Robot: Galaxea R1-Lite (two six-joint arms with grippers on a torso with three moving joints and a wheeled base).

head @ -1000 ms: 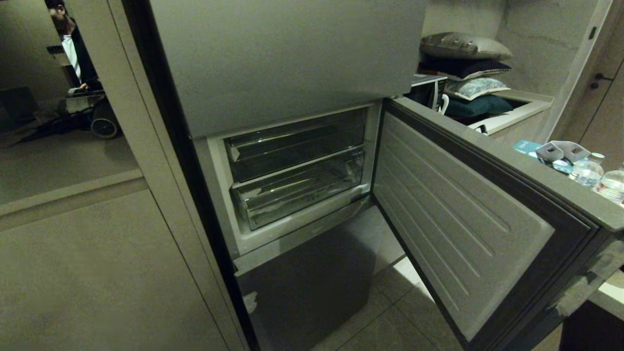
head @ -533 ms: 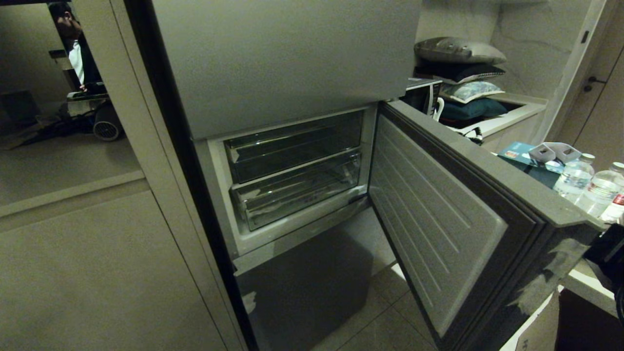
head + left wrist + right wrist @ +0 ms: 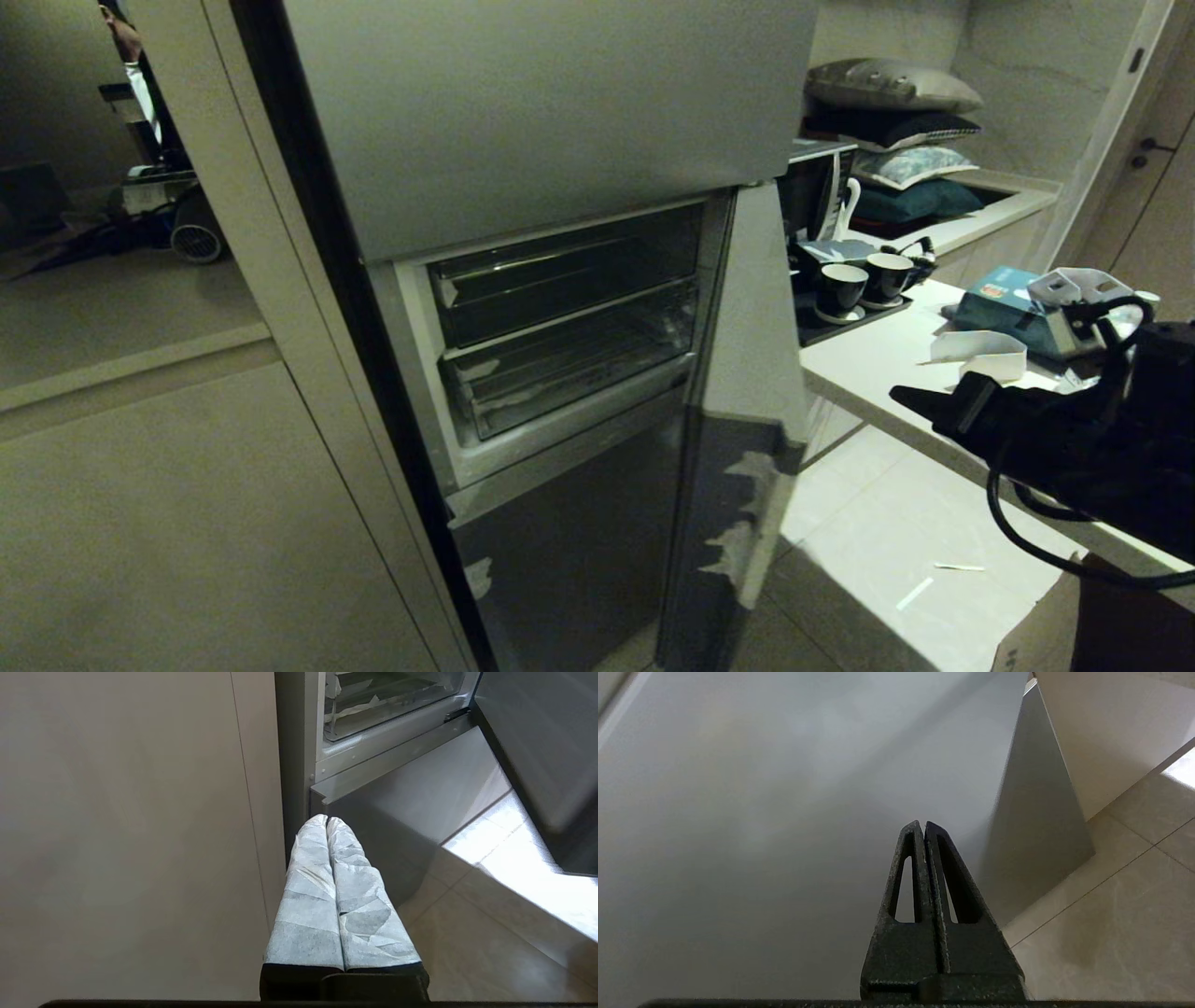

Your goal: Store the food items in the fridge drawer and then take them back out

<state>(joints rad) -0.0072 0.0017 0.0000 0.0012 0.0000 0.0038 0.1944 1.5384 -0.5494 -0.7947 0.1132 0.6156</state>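
Observation:
The fridge drawer (image 3: 569,373), a clear bin with white tape scraps on its front corner, sits pushed in within the open middle compartment, under a darker bin (image 3: 560,280). The drawer's corner also shows in the left wrist view (image 3: 387,695). The food items are out of view. The compartment's door (image 3: 738,420) stands nearly edge-on to me. My right gripper (image 3: 898,397) (image 3: 923,823) is shut and empty; it points left at the door's grey outer face (image 3: 784,812), apart from it. My left gripper (image 3: 327,820), wrapped in white tape, is shut and parked low by the fridge's bottom section.
To the right of the door stands a white counter (image 3: 878,364) with two dark cups (image 3: 840,289), a teal tissue box (image 3: 999,313) and stacked pillows (image 3: 892,89) behind. A cardboard box (image 3: 1036,625) sits at the lower right. A person (image 3: 131,56) stands far back left.
The fridge door has swung from wide open to nearly edge-on, uncovering the counter behind it. My right arm has come into the head view from the right.

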